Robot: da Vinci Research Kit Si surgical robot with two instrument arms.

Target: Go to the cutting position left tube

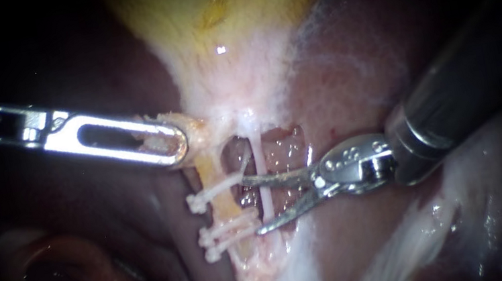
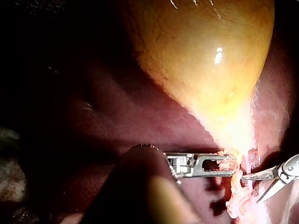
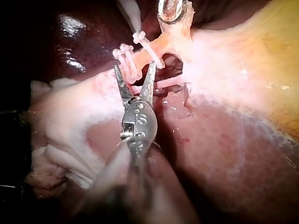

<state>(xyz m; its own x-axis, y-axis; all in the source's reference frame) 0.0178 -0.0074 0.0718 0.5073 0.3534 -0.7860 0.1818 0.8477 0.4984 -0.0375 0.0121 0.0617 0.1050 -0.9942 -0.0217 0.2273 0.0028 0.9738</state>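
Glossy maroon liver [image 1: 351, 89] underlies right instrument [image 1: 252, 205], thin blades parted.

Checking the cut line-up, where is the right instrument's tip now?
Endoscope view, centre: the right instrument enters from the right, its open blades crossing the thin white tube, tips beside the clips on the left tube.

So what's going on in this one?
The left instrument has its jaws shut on tissue at the gallbladder neck. The right instrument, blades open, reaches towards the left tube, which carries three white clips and looks uncut. A thin pale tube lies between the open blades.
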